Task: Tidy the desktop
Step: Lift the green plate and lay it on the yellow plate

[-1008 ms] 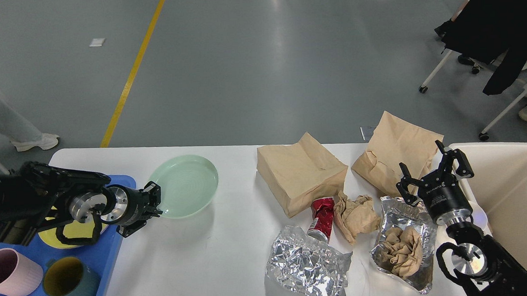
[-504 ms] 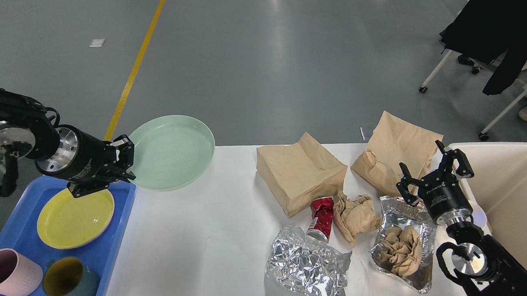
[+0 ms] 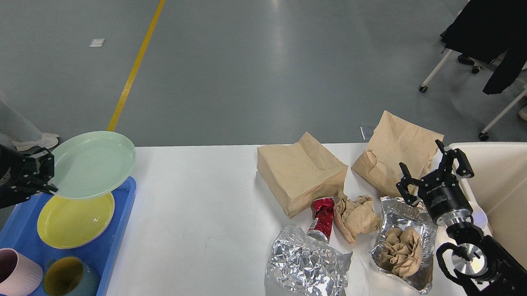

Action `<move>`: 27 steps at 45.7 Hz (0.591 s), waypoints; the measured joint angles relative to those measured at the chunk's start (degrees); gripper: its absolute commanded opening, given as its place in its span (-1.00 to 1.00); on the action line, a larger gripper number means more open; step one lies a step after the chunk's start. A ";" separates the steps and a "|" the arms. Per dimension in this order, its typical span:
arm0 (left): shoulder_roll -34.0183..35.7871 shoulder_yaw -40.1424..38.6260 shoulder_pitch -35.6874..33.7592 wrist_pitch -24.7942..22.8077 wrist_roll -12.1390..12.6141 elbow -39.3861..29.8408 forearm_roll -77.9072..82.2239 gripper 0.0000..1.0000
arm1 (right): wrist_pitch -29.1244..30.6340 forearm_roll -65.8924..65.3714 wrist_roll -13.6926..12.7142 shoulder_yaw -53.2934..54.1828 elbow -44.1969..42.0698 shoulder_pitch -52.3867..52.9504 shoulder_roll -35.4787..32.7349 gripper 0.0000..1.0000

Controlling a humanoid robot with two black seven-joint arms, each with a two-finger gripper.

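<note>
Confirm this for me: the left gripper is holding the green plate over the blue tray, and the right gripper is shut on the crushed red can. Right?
Not quite. In the head view the right gripper is open and empty, above the paper bag, away from the red can. The left gripper does hold the green plate over the blue tray.

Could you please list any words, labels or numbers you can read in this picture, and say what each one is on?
Nothing is legible.
Right gripper: white lettering on its black body, too small to read.
Crushed red can: white markings, too crumpled to read.
</note>
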 measured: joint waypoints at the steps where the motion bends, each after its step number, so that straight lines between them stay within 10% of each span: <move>1: 0.37 -0.67 1.64 -0.40 0.23 1.89 0.10 -1.00 | 0.00 0.00 0.00 0.00 0.00 0.00 0.00 1.00; 14: 1.36 -12.22 22.64 -1.57 1.03 22.12 4.46 -1.00 | 0.00 0.00 0.00 0.00 0.00 -0.04 0.00 1.00; 27: -2.06 -19.52 31.85 4.46 1.12 27.10 9.05 -1.00 | 0.00 0.00 0.00 0.00 0.00 -0.04 0.04 1.00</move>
